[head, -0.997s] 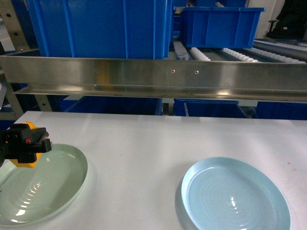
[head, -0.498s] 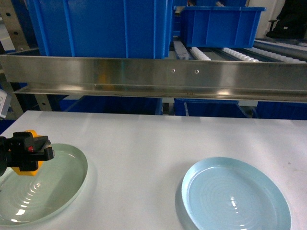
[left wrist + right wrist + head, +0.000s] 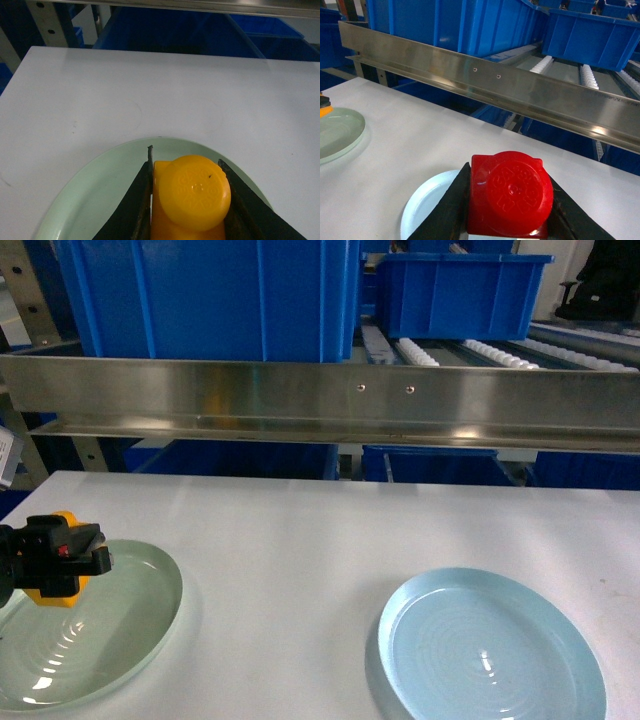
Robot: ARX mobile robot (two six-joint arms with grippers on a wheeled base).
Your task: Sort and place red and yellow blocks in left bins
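Head view, left hand (image 3: pixel 75 562) gripping yellow block (image 3: pixel 50 590), unmoved since half-second ago

White worktop (image 3: pixel 300 540) fills the near scene. Pale green translucent plate (image 3: pixel 120 625) at near left, pale blue plate (image 3: pixel 490 650) at near right, well apart, both flat on the worktop. Long shiny steel rail (image 3: pixel 320 400) runs left to right behind the far edge. White conveyor rollers (image 3: pixel 500 352) beyond it at far right.
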